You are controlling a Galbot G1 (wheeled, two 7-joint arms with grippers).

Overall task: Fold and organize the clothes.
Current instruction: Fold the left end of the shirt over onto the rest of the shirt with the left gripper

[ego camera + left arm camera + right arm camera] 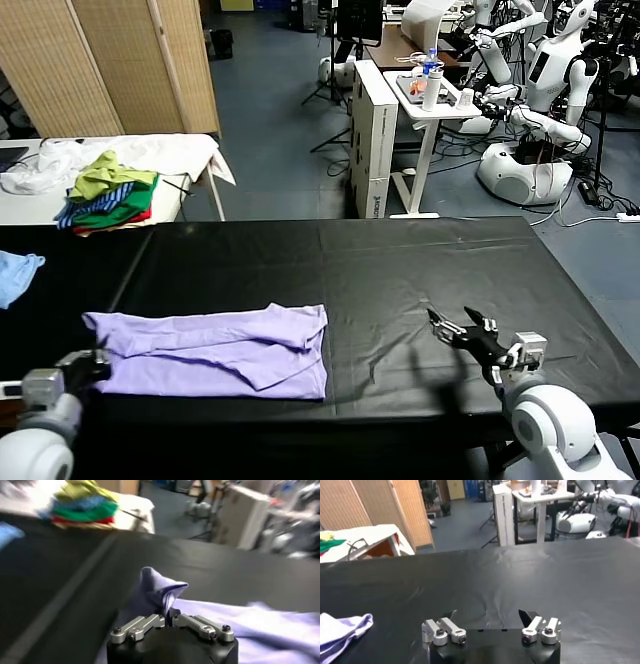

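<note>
A long bench [400, 260] draped in black cloth fills the foreground of a lab, with reed screens, white tables and several parked robots behind it.

Our left hand [90, 367] sits at the near left corner of the T-shirt [220, 350], its fingers pinched tight on a raised peak of lilac fabric; the wrist view shows that corner lifted off the bench and standing up between the closed fingers [145, 624]. We judge the grip is taken at a corner so that side can be carried over in a fold. The rest of the T-shirt lies flat, already doubled into a long band.

Our right hand [466, 328] hovers over bare black cloth well to the right of the T-shirt, fingers spread wide and holding nothing, seemingly waiting its turn.

Beyond the T-shirt, on a white table, rests one garment pile [110, 200] in green, blue stripes and red; one small light blue cloth [18, 272] lies at the bench's left edge. We count one T-shirt and two hands.
</note>
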